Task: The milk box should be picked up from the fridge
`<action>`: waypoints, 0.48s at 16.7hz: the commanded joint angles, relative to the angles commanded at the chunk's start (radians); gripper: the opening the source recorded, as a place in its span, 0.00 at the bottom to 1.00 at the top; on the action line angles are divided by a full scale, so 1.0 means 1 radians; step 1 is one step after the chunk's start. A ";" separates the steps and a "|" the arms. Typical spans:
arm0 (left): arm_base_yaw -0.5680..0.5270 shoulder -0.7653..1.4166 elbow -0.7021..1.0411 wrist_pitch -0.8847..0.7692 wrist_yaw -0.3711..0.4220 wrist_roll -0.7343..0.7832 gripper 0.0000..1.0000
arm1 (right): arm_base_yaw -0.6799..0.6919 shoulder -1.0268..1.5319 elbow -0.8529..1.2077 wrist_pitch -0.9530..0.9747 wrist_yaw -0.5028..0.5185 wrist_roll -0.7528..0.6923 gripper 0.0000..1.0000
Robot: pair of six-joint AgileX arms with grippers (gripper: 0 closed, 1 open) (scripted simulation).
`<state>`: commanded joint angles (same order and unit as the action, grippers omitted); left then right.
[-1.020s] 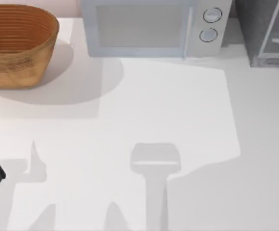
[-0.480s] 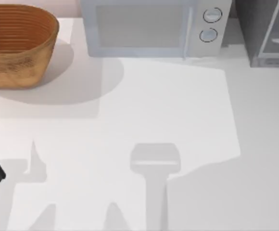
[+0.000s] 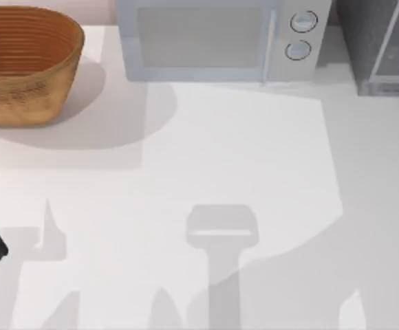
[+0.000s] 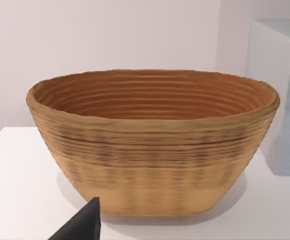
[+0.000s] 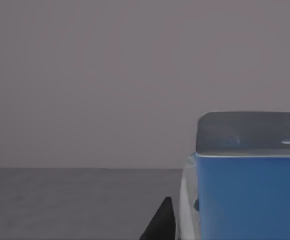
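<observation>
- The fridge (image 3: 362,38) stands at the back of the table (image 3: 254,158), just right of the microwave (image 3: 206,41); through its glass door no carton can be made out from above.
- In the right wrist view, the right gripper (image 5: 161,222) sits just beside a blue-and-white form, probably the milk box (image 5: 245,195) seen very close.
- It cannot be told whether this pincer is released, clenched or grasping the box.
- The left gripper (image 4: 82,226) is parked well left of the microwave, facing the basket (image 4: 152,145); its state cannot be told either.
- Judgement: the reach looks made, but a secure grasp and a clear lift away from the fridge are unconfirmed.
</observation>
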<state>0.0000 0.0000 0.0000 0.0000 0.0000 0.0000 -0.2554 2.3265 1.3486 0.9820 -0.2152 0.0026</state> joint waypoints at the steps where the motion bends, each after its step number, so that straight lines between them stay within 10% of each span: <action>1: 0.000 0.000 0.000 0.000 0.000 0.000 1.00 | 0.000 0.000 0.000 0.000 0.000 0.000 0.00; 8: 0.000 0.000 0.000 0.000 0.000 0.000 1.00 | -0.023 -0.069 -0.114 0.064 -0.009 -0.003 0.00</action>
<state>0.0000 0.0000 0.0000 0.0000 0.0000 0.0000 -0.2782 2.2576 1.2343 1.0458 -0.2238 -0.0002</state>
